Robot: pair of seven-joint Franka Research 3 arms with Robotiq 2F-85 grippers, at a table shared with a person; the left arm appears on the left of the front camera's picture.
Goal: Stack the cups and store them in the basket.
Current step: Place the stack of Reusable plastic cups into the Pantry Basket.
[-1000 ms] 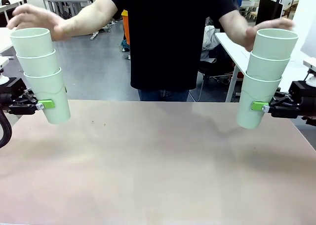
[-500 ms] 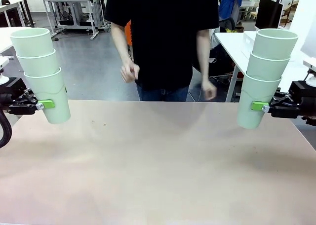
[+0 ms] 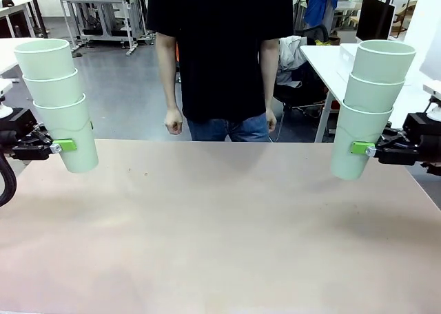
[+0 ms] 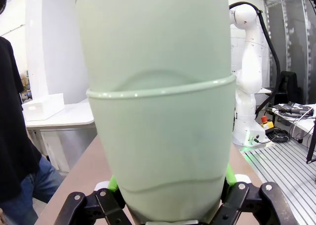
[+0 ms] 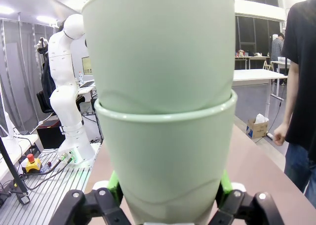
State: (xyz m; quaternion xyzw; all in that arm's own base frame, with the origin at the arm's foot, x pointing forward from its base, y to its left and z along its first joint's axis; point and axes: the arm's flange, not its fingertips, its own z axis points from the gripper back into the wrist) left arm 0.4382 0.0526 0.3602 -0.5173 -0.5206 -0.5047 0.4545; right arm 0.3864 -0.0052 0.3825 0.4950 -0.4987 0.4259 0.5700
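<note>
— How many cups [image 3: 58,107]?
— Six are hanging: a left stack [image 3: 55,87] of three at far left, a right stack [image 3: 375,87] of three at far right.
— Grippers?
— The left gripper [image 3: 63,146] is clamping its stack's bottom cup, and the right gripper [image 3: 360,149] is doing likewise. One person [image 3: 220,52] is standing top centre.

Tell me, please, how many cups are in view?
6. Three nest in the left stack, held by the left gripper; three nest in the right stack, held by the right gripper. None seems hidden.
</note>
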